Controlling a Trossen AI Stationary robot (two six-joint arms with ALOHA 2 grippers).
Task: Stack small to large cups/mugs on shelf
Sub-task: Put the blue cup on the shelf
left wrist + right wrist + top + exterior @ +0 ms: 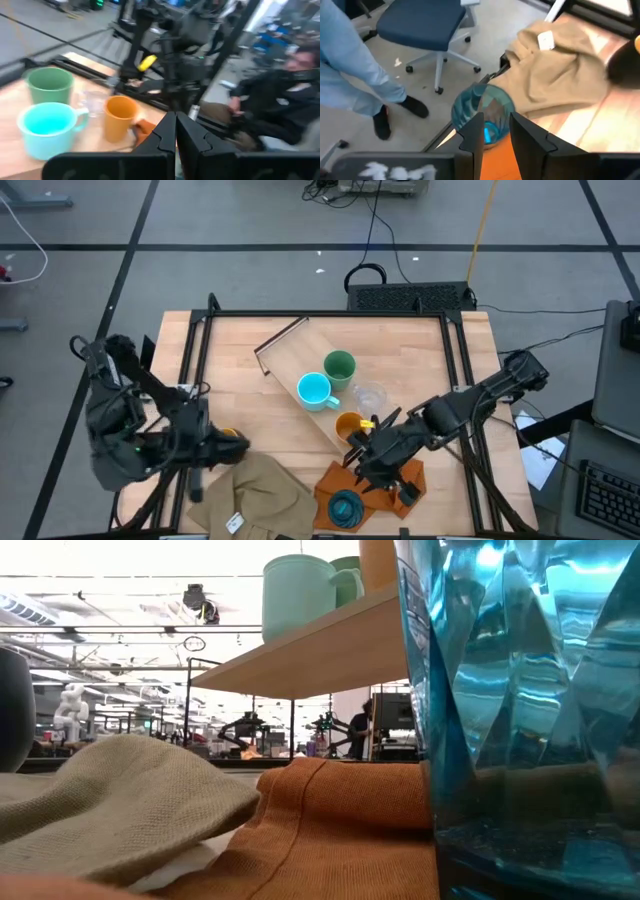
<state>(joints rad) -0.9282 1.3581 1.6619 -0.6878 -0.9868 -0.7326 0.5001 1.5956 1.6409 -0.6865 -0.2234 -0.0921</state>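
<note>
The shelf (pixel 290 375), a light-wood plank on black wire brackets, lies slantwise mid-table. On it stand the green cup (pixel 339 366), light-blue mug (pixel 316 391), clear tumbler (pixel 370 395) and orange cup (pixel 349 425). The ribbed teal cup (pixel 482 112) stands upright on an orange cloth (pixel 370 485) at the near edge. My right gripper (pixel 495 137) hovers nearly shut above it, slanting down. The dark mug with yellow-orange inside (pixel 228 438) sits near left. My left gripper (pixel 176 132) is shut and empty, held nearly level above that mug and pointing at the shelf.
A tan cloth (pixel 255 495) lies bunched at the near edge, between the dark mug and the orange cloth. A black frame (pixel 200 350) borders the tabletop. Beyond the table are an office chair (pixel 420 25) and people (pixel 280 100).
</note>
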